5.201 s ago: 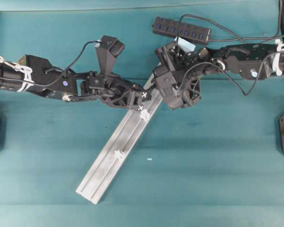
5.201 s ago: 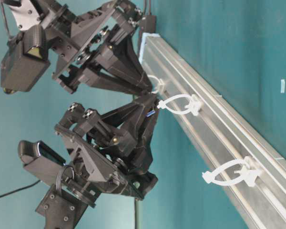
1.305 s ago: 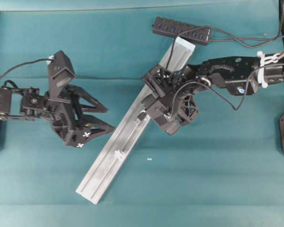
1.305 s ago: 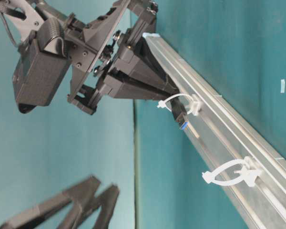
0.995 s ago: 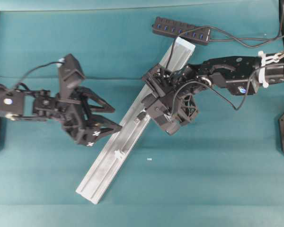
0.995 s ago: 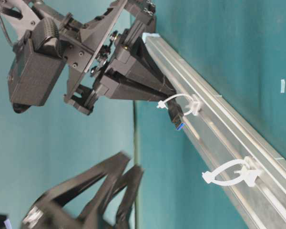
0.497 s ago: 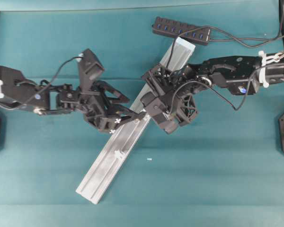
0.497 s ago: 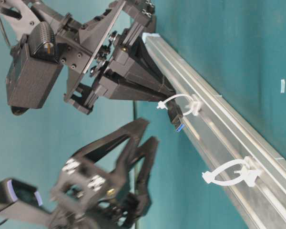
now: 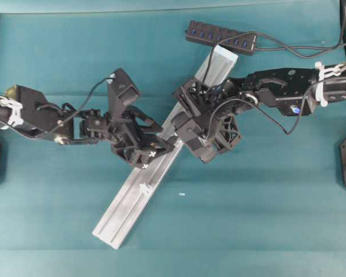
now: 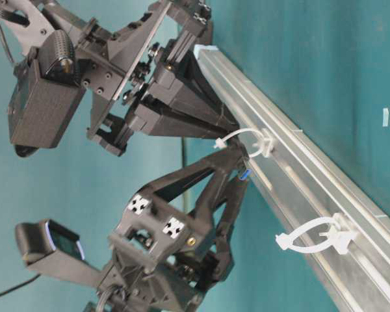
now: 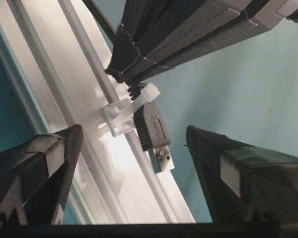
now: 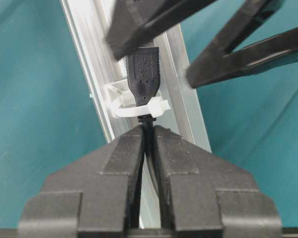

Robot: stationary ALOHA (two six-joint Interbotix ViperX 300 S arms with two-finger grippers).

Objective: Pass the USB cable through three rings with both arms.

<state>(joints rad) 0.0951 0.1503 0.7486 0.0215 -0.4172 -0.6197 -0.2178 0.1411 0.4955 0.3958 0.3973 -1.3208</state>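
The USB cable's black plug pokes through a whitish ring on the silver rail, its tip hanging clear below the ring. My right gripper is shut on the thin cord just behind that ring. My left gripper stands open, with one finger over the rail and the other beyond the plug, neither touching it. In the table-level view the plug's blue tip sits by the left fingertips. A second ring stands empty lower on the rail. A third ring is hidden.
The black multi-port hub lies at the far end of the rail, with its cord running off to the right. The rail lies diagonally on the teal table. The two arms crowd together over the rail's middle.
My left arm has swung in from the left, and its open fingers now flank the plug. The right gripper, the plug and the ring have stayed put.
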